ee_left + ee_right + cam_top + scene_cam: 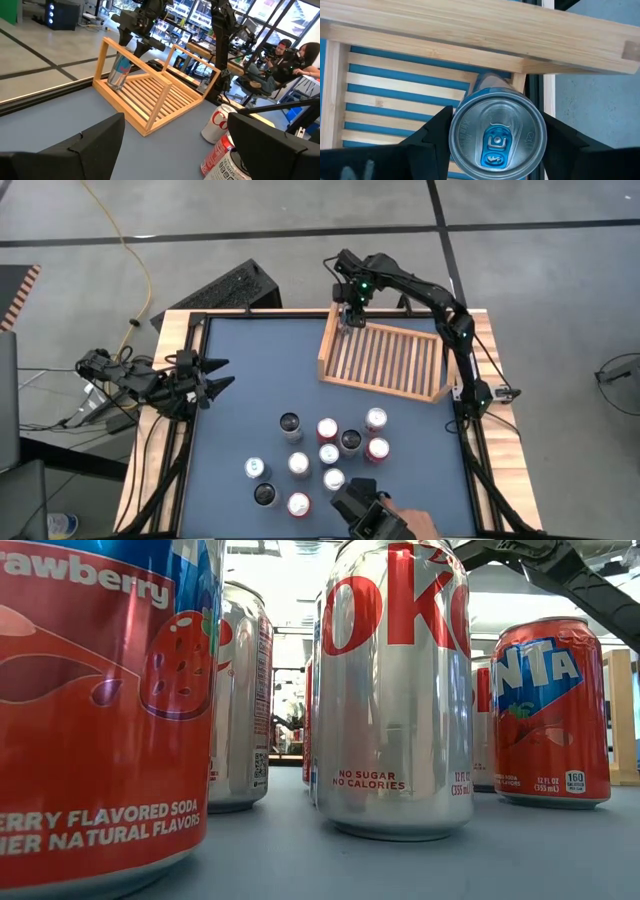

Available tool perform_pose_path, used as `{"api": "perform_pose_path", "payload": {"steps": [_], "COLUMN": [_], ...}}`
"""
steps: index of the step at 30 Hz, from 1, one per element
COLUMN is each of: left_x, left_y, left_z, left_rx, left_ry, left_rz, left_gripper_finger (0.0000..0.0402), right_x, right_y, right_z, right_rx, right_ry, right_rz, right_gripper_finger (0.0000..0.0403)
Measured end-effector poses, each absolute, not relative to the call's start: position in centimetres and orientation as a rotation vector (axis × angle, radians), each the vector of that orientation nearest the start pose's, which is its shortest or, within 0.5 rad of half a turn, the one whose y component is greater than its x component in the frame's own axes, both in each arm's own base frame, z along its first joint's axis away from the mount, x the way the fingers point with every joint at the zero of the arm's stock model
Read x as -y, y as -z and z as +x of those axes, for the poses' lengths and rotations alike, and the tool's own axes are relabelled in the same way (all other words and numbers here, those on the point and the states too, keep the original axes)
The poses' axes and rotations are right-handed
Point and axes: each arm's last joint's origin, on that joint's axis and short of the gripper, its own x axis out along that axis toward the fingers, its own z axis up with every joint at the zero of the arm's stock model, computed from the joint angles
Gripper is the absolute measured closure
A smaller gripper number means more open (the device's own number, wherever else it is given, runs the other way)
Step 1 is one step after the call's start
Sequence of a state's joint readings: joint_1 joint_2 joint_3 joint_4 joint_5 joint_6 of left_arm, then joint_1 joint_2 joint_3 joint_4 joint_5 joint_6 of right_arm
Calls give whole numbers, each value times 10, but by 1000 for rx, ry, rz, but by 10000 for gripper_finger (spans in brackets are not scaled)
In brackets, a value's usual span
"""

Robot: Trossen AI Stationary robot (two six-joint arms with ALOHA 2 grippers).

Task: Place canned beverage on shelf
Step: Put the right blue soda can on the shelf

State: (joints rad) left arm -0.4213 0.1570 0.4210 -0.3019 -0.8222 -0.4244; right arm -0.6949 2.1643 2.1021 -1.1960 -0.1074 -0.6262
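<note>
The left gripper (222, 379) waited at the table's left edge with its fingers spread and empty. Near the front edge about ten cans (329, 453) stood unshelved, so the job looked barely begun. At the shelf (385, 360), in its far-left corner, the right gripper (349, 316) bracketed a blue-and-silver can (119, 71), fingers at its sides; whether they pinched or were letting go I could not tell, and the can stood upright, long axis vertical, pull-tab up.

A: Where is the can (119, 71) relative to the shelf (384, 362)?
B: Inside it, in its far left corner, upright, between the right gripper's (349, 313) fingers.
A: Other cans (328, 454)?
B: Clustered on the table (246, 388), in front of the shelf.
</note>
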Motion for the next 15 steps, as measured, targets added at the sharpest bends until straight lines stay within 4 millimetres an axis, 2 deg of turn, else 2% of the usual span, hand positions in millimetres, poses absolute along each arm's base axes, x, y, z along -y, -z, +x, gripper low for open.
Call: {"api": "perform_pose_path", "payload": {"steps": [15], "left_x": [9], "left_y": [-263], "left_z": [70], "left_rx": [47], "left_ry": [-389], "left_rz": [-395], "left_gripper_finger": [60], "right_x": [284], "right_y": [-275], "right_z": [344], "right_rx": [-1255], "right_ry": [137], "right_rz": [-20], "right_gripper_finger": [173]}}
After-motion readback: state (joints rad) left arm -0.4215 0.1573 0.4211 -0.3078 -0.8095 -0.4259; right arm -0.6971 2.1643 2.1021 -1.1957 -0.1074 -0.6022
